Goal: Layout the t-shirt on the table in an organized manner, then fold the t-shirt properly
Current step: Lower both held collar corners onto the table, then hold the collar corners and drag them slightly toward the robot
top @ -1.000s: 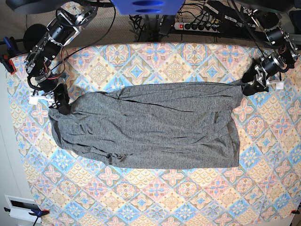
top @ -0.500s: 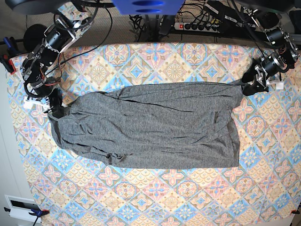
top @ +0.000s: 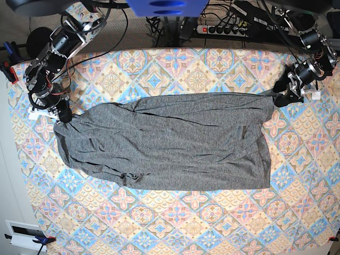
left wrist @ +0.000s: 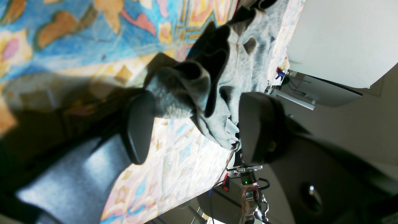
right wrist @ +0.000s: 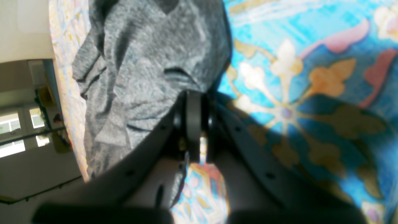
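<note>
The dark grey t-shirt (top: 170, 141) lies spread lengthwise across the middle of the patterned table (top: 202, 223), still wrinkled. My right gripper (top: 64, 116) is at the shirt's upper left corner. In the right wrist view that gripper (right wrist: 194, 96) has its fingers pressed together on the edge of the t-shirt (right wrist: 146, 62). My left gripper (top: 280, 99) sits at the shirt's upper right corner, which runs to a point toward it. In the left wrist view the left gripper (left wrist: 196, 118) stands wide, with a loose bunch of t-shirt (left wrist: 245, 62) fabric between its fingers (left wrist: 138, 130).
A power strip (top: 223, 29) and cables lie behind the table's far edge. Clamps (top: 8, 71) grip the cloth at the left edge. A white box (top: 24, 234) sits off the near left corner. Bare cloth runs along the near side.
My right gripper has slid left along the shirt's upper left corner and shut there. The left arm and the rest of the shirt have not moved.
</note>
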`<control>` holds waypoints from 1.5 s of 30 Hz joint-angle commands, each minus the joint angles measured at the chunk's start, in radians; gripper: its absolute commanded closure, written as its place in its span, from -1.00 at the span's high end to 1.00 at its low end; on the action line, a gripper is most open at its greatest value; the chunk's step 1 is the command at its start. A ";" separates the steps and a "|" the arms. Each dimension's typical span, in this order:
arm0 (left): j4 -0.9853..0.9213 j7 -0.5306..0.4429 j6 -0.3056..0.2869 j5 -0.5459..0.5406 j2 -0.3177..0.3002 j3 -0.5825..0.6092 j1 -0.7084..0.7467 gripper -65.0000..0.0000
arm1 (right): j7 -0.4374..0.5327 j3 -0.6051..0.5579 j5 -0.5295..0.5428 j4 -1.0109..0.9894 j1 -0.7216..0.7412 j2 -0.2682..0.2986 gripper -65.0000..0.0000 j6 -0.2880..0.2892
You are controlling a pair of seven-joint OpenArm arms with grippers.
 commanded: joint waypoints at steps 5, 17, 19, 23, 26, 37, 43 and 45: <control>0.007 0.012 0.008 0.056 -0.013 0.006 0.038 0.30 | 0.003 -0.003 0.011 0.013 0.014 0.015 -1.00 0.005; 0.118 0.012 -0.060 0.057 0.003 0.006 0.053 0.30 | 0.003 -0.005 0.010 0.021 0.013 0.013 -1.00 0.005; 0.118 0.013 -0.060 0.050 -0.007 0.003 0.068 0.30 | 0.003 -0.005 0.010 0.021 0.013 0.013 -1.00 0.005; 0.118 0.013 -0.060 0.033 -0.015 0.000 0.107 0.30 | 0.003 -0.005 0.010 0.021 0.013 0.013 -1.00 0.005; 0.118 0.012 -0.060 -0.015 -0.015 0.000 0.142 0.30 | 0.003 -0.005 0.010 0.021 0.013 0.013 -1.00 0.005; 0.118 -0.066 -0.063 0.109 0.069 0.008 0.062 0.30 | 0.002 -0.005 0.010 0.022 0.013 0.013 -1.00 0.005; 0.118 -0.048 -0.061 0.177 0.125 0.008 -0.019 0.30 | -0.004 -0.005 0.014 0.024 0.009 0.013 -1.00 0.005; 0.118 -0.027 -0.061 0.205 0.138 0.008 -0.048 0.30 | -0.004 -0.005 0.014 0.024 0.009 0.013 -1.00 0.005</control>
